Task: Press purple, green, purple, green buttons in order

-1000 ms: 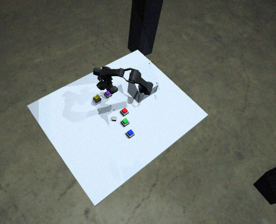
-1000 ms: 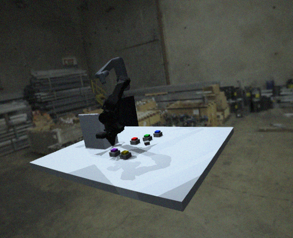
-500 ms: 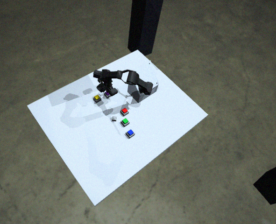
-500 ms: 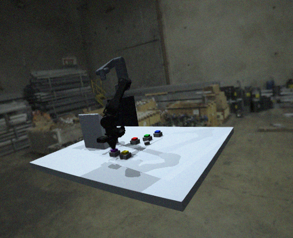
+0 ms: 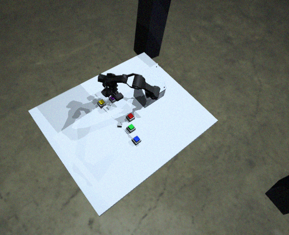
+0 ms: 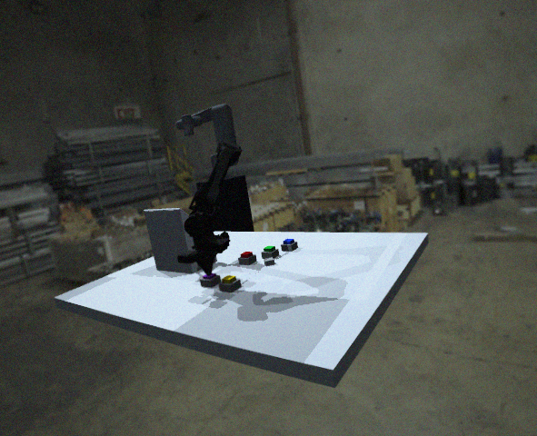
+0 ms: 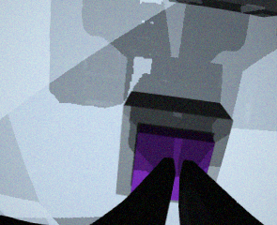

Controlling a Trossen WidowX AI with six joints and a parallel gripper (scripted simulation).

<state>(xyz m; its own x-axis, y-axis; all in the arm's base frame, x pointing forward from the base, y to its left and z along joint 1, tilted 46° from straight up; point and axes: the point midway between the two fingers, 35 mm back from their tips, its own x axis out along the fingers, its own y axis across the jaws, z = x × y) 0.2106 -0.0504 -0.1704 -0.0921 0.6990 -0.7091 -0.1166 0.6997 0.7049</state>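
buttons: 5 | small block point(image 5: 119, 125): 1 | pincer point(image 7: 177, 165): nearly closed, empty, tips on purple button point(image 7: 152, 153)

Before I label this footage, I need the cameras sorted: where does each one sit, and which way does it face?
Top: high above, tilted down on the white table; the whole arm shows, gripper over the purple button.
Exterior: low, off to one side, facing across the table toward the shelving; the full arm shows.
Wrist: on the arm, looking down past the shut fingers at the purple button.
Shared: top and exterior both show the yellow button, red button, green button, blue button.
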